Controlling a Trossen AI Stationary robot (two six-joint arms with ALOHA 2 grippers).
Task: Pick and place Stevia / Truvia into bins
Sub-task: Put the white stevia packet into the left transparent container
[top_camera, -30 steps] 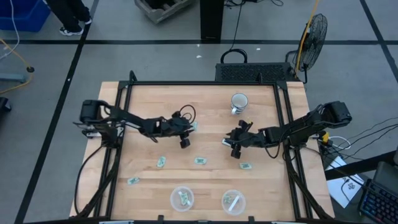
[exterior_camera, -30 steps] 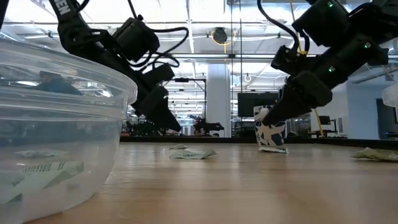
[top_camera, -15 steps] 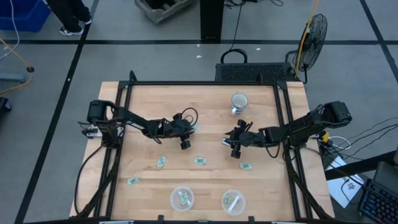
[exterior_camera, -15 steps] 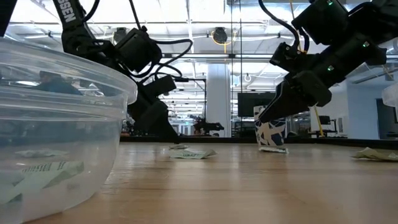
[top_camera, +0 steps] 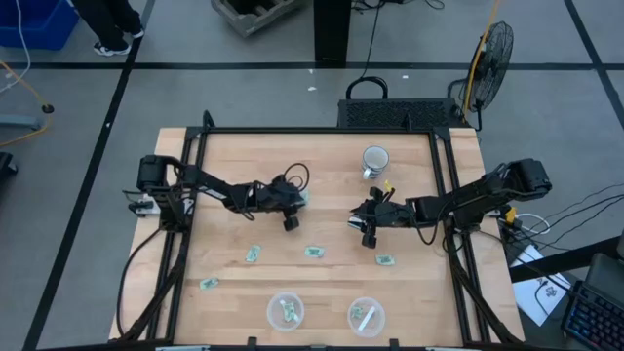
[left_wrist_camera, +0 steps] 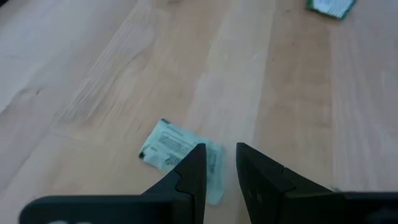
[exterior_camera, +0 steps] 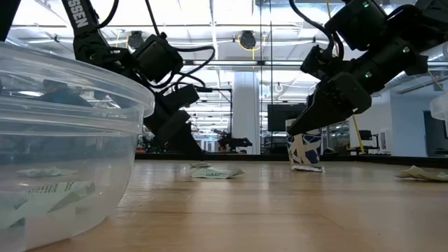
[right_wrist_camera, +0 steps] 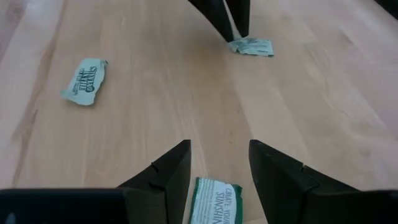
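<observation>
Several pale green and white sachets lie flat on the wooden table. My left gripper [top_camera: 292,202] is low over one sachet [left_wrist_camera: 180,152] near the table's middle. Its fingers are open by a narrow gap, and one end of that sachet lies under them. My right gripper [top_camera: 360,223] is open just above the table, right of the middle. A green sachet [right_wrist_camera: 214,200] lies between its fingers. Other sachets [top_camera: 253,254] [top_camera: 313,252] [top_camera: 385,260] lie nearer the two clear bins [top_camera: 286,311] [top_camera: 366,316], which each hold sachets. My left gripper comes down at the sachet's end [left_wrist_camera: 213,177] slanting from above, with fingertips [right_wrist_camera: 231,25] close to the table. The sachet lies flat on the wood. I cannot tell whether the fingers touch it.
A white mug [top_camera: 375,159] stands toward the far edge, between the two arms. One more sachet [top_camera: 209,284] lies near the left front. In the low view the left bin's wall [exterior_camera: 63,140] fills the near left. A black frame borders the table.
My left gripper has dropped toward the table, onto the sachet near the middle. My right gripper has risen slightly. No sachet has moved.
</observation>
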